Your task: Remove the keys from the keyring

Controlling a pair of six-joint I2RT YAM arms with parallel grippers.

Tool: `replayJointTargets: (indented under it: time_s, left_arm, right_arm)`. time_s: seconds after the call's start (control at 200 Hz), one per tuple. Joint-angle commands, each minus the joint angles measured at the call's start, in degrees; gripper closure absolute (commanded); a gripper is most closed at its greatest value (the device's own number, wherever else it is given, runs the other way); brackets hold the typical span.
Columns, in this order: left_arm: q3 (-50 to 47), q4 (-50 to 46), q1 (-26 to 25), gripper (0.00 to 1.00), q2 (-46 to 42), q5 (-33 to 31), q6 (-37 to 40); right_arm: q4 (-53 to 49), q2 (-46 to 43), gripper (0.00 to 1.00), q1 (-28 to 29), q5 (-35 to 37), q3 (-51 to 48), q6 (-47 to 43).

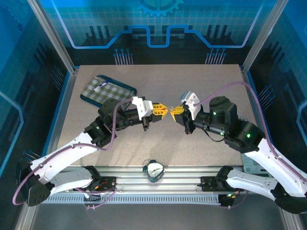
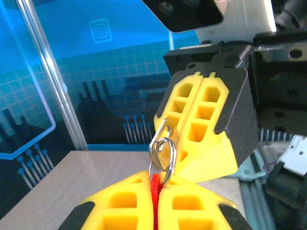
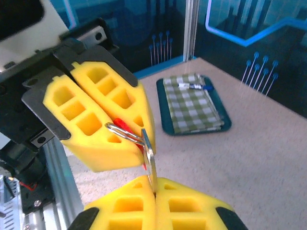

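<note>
Pinching red keyring (image 2: pixel 155 191): left claw (image 1: pixel 165 109)

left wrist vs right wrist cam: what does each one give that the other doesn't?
Left wrist: the right gripper head-on, shut, with a camera housing above it. Right wrist: the left gripper head-on, shut on the keyring by its red tag. It also gives the key running edge-on into the right gripper, and a teal tray with a checked cloth. Both: the keyring strung between the two grippers, above the table.

Left gripper's (image 2: pixel 156 181) jaws pinch the red keyring (image 2: pixel 155 190), its silver loop (image 2: pixel 162 153) meeting the right gripper's (image 2: pixel 180 143) jaws.
</note>
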Motion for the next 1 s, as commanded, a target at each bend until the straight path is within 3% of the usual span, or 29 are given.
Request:
replayJointTargets:
  time_s: [0.0,0.19,0.355,0.655,0.995]
  left_arm:
    - [1.83,-4.93,-1.26,1.00,-3.01,0.47,6.19]
    - [1.98,-6.06,-1.43,1.00,-3.34,1.97,5.71]
    - [-2.19,4.14,-1.55,1.00,-4.00,2.87,0.59]
    - [-2.20,10.22,-1.53,1.00,-2.17,7.57,-4.23]
    - [-5.09,18.84,-1.27,1.00,-3.30,9.70,-9.76]
  right_arm:
    - [-4.66,0.56,1.00,-2.75,2.30,2.60,2.89]
    - [-2.14,-0.74,1.00,-4.25,1.27,0.70,3.12]
    - [3.15,-2.58,1.00,-3.66,7.46,-3.64,1.00]
    - [5.99,0.72,1.00,-3.70,-1.03,-4.08,3.73]
    - [9.07,0.54,1.00,-5.84,-4.09,-5.83,8.56]
